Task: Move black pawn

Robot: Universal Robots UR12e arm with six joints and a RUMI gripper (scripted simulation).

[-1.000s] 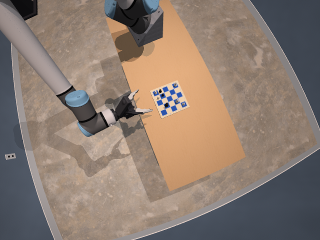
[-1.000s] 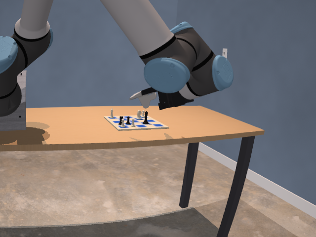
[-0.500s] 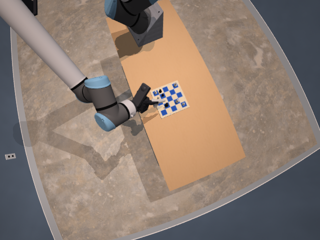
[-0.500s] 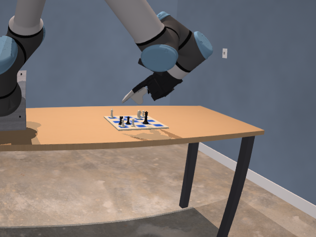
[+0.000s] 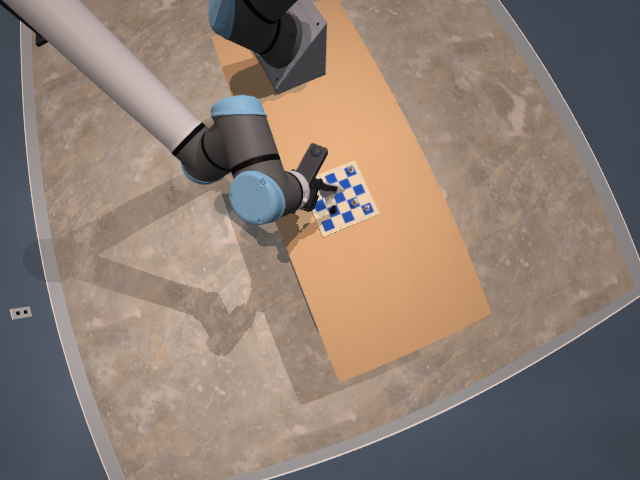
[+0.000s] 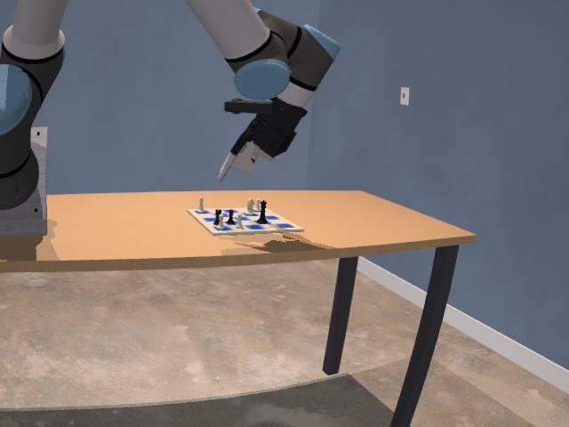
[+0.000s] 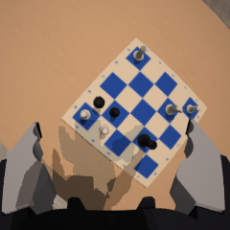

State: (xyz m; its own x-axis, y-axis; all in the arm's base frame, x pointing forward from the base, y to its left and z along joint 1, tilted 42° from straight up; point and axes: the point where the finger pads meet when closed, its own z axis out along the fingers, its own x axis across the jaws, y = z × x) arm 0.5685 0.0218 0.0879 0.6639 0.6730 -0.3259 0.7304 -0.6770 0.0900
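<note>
The blue-and-cream chessboard point(image 5: 345, 227) point(image 6: 209, 228) point(image 7: 146, 178) lies on the wooden table. Two small black pieces stand side by side near one corner of the board. The one I take for the black pawn point(image 6: 230, 216) point(image 7: 114, 112) has a small round head; the other point(image 6: 217, 215) point(image 7: 99, 102) stands beside it. A tall black piece point(image 5: 333, 209) point(image 6: 262, 212) point(image 7: 144, 140) stands further along. My gripper point(image 5: 325, 188) point(image 6: 227, 170) point(image 7: 113, 122) is open and empty, well above the board and tilted down over it. In the top view it hides the small black pieces.
Several white pieces stand on the board: one at a far corner point(image 5: 350, 168) point(image 6: 200, 203) point(image 7: 139, 54), two near the small black pieces point(image 7: 84, 114) point(image 7: 103, 129), and two near another corner point(image 7: 171, 109) point(image 7: 193, 108). The arm's base block point(image 5: 299, 56) stands at the table's end.
</note>
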